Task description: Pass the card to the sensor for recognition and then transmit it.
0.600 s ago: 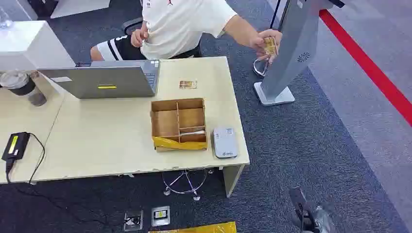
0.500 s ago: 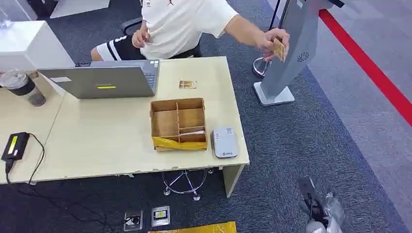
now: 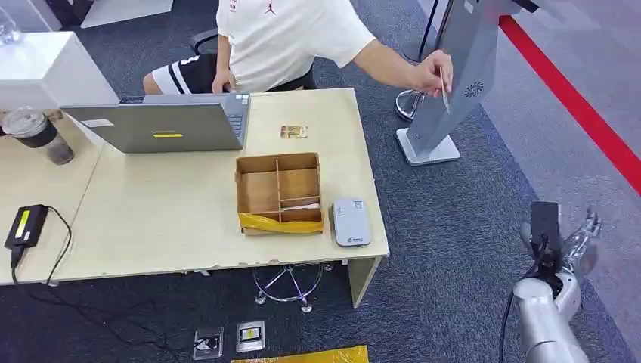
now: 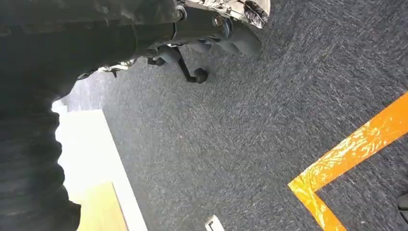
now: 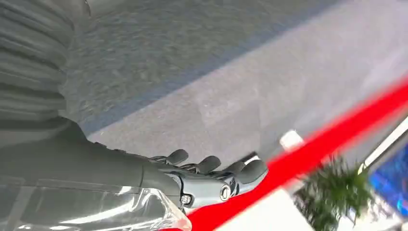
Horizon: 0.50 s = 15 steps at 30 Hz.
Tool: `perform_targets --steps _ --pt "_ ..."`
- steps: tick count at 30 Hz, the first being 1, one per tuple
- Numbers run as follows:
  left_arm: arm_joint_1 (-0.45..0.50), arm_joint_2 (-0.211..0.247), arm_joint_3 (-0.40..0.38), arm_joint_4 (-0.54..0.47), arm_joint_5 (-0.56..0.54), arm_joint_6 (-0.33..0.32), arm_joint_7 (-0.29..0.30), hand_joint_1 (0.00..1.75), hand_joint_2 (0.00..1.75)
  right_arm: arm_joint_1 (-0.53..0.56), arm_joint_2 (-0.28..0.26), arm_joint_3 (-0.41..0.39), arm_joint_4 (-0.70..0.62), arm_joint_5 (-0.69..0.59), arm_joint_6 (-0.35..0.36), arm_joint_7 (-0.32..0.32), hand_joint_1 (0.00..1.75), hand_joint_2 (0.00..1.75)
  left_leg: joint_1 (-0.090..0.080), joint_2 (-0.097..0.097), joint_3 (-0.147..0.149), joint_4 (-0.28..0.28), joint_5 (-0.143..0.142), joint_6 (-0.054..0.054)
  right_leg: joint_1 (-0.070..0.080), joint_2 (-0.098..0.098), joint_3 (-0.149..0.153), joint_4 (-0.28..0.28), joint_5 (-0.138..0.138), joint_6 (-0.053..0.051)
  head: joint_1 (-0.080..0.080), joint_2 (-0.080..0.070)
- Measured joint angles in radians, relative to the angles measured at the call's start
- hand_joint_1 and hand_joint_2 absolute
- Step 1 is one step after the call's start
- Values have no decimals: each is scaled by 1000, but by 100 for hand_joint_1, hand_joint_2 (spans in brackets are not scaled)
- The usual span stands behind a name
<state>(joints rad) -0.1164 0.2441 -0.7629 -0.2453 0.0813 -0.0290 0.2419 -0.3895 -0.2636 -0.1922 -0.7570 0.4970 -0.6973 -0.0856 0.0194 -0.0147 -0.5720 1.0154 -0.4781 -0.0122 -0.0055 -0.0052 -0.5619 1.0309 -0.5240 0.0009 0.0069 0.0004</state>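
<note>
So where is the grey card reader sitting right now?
In the head view the grey card reader lies flat near the table's front right corner, just right of the divided cardboard box.

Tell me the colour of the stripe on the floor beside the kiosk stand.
Red stripe, clearest in the head view.

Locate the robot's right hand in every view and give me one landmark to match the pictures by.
Head view: right hand at lower right, raised over the grey carpet, holding nothing.
Right wrist view: right hand low in the middle, fingers extended.
Left wrist view: not in it.
Shared landmark: the red floor stripe, crossing behind the fingers in the right wrist view.
</note>
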Motion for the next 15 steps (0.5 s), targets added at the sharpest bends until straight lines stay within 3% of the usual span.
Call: perform_targets --steps 3,6,11,15 --pt "0 3 0 0 0 -3 -2 0 175 24 6 -34 -220 35 -2 58 0 175 0 -1 0 0 0 0 0 0 0 0 0 0 0 0" --pt "1 6 0 0 -1 -5 -3 0 175 29 17 -43 -424 92 -4 49 0 175 0 -1 0 0 0 0 0 0 0 0 0 0 0 0" --pt "0 7 0 0 -13 -7 -13 0 175 18 87 -24 -796 446 -4 -86 0 175 1 0 1 0 0 0 1 0 0 1 -1 -1 -1 0" --pt "0 6 -1 0 -14 -8 -16 0 175 17 143 40 -987 482 -3 -111 0 175 1 -2 1 0 1 -1 2 -1 0 1 -1 -1 0 0"
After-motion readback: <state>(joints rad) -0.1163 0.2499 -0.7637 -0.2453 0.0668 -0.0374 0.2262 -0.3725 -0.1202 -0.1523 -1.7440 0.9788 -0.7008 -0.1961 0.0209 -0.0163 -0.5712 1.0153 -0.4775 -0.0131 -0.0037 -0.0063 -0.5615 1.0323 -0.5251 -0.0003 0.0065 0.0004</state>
